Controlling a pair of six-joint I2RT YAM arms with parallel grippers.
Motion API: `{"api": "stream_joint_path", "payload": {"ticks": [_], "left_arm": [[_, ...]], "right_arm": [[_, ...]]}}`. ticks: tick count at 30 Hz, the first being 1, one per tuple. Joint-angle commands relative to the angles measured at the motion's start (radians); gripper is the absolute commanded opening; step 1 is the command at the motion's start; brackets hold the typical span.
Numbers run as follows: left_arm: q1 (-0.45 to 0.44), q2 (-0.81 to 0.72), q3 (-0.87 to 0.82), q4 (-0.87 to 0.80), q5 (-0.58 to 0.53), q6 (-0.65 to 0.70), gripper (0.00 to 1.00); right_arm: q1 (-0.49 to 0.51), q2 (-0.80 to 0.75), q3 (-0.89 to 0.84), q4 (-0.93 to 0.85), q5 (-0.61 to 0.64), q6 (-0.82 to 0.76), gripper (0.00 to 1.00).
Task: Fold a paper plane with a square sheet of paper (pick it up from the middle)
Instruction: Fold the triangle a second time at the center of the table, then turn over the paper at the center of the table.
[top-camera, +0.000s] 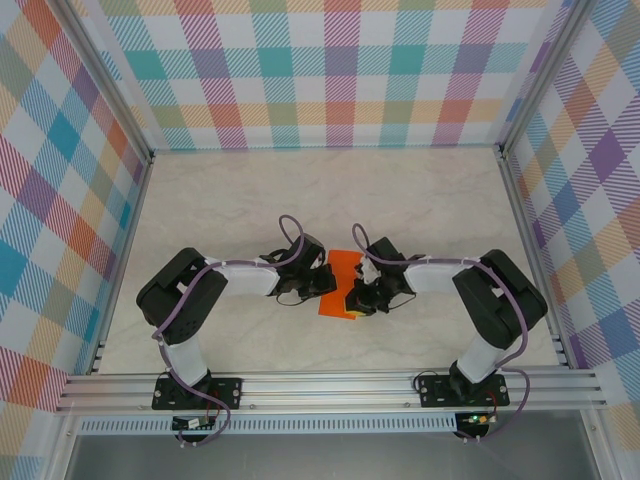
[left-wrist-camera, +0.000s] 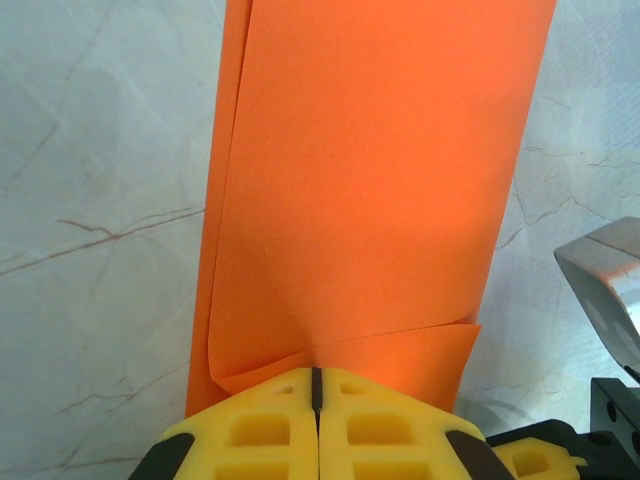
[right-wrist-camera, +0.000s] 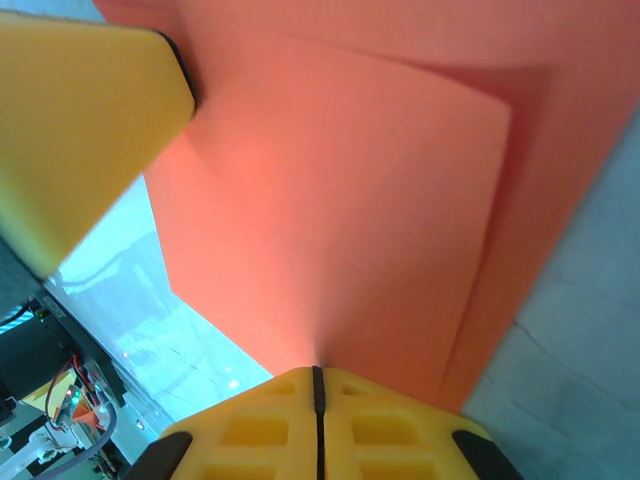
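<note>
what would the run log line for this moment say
stage: mid-fold | orange paper: folded into layers, between the grippers | left gripper: shut on paper edge | right gripper: shut on paper edge

No legible text, labels or numbers anywhere

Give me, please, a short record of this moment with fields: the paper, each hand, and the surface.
paper: orange sheet of paper, partly folded, with overlapping layers
place: over the marble table, between the two hands
left hand: shut, pinching one edge of the sheet
right hand: shut, pinching the sheet from the opposite side
stage: folded layers, no pointed shape yet
</note>
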Motion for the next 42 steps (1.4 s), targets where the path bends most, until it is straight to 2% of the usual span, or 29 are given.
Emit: {"api": "stream_joint_path", "payload": {"ticks": [1,12,17,20,24,34,42], "left_arm": [[-0.001,0.029,-0.022,-0.075,-0.067,-0.004,0.05],[-0.001,0.026,-0.018,-0.062,-0.048,-0.002,0.06],[-0.001,0.017,-0.007,-0.067,-0.036,0.0,0.07],[-0.001,0.011,0.0,-0.071,-0.034,-0.001,0.07],[0.0,0.006,0.011,-0.07,-0.026,-0.002,0.07],[-0.002,0.006,0.034,-0.074,-0.016,-0.002,0.08],[-0.001,0.007,0.035,-0.072,-0.01,-0.002,0.09]], "right_arm": [[-0.002,-0.014,-0.072,-0.139,0.017,0.007,0.08],[-0.049,-0.137,-0.085,-0.158,-0.003,0.0,0.14],[-0.073,-0.184,-0.013,-0.182,0.052,0.018,0.26],[-0.084,-0.165,0.033,-0.197,0.106,0.027,0.34],[-0.087,-0.111,0.08,-0.174,0.099,0.035,0.39],[-0.089,-0.003,0.132,-0.144,0.117,0.049,0.41],[-0.089,0.03,0.134,-0.08,0.065,0.064,0.34]]}}
